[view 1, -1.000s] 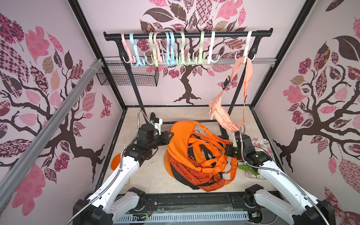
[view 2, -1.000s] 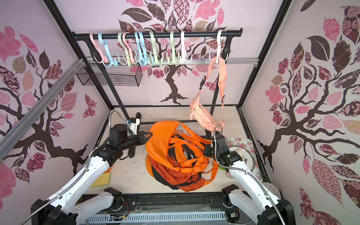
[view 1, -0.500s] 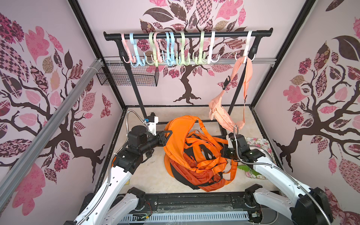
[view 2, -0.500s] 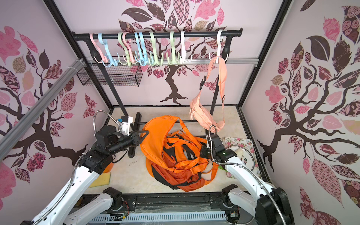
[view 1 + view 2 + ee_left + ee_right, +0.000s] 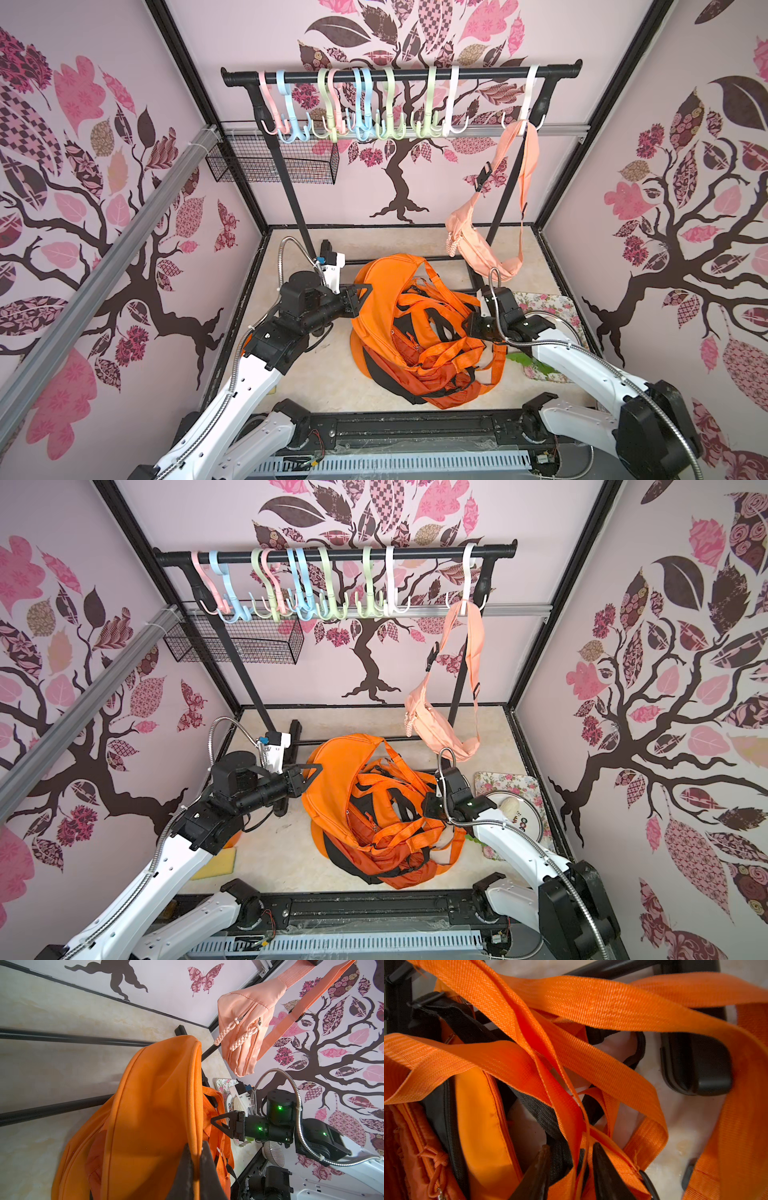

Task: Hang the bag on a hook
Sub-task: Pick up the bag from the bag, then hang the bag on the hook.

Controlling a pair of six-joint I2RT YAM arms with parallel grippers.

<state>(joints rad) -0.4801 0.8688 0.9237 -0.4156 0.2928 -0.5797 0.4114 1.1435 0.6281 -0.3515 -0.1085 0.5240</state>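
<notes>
Where the bench (image 5: 316, 374) lay nearest the arms' bases, the orange bag (image 5: 374, 316) sat heaped in the middle, its lower part on the surface and its straps (image 5: 591, 1007) tangled on top. The left hand (image 5: 195, 1147) was closed tight on a fold of the bag's upper edge, holding that side raised off the bench. Across the heap the right hand (image 5: 571, 1147) stood partly open among the straps, an orange strap and a black one running between its parted fingers (image 5: 604, 1172). Just beyond it a floral tray (image 5: 557, 301) lay at the bench's right edge. Farther back a peach bag (image 5: 478, 249) hung by its strap from a white hook (image 5: 528, 99) on the black rail (image 5: 490, 69), its pouch low, just behind the orange bag. The other hooks (image 5: 390, 104), pink, blue, green and white, hung in a row along the rail to the left.
</notes>
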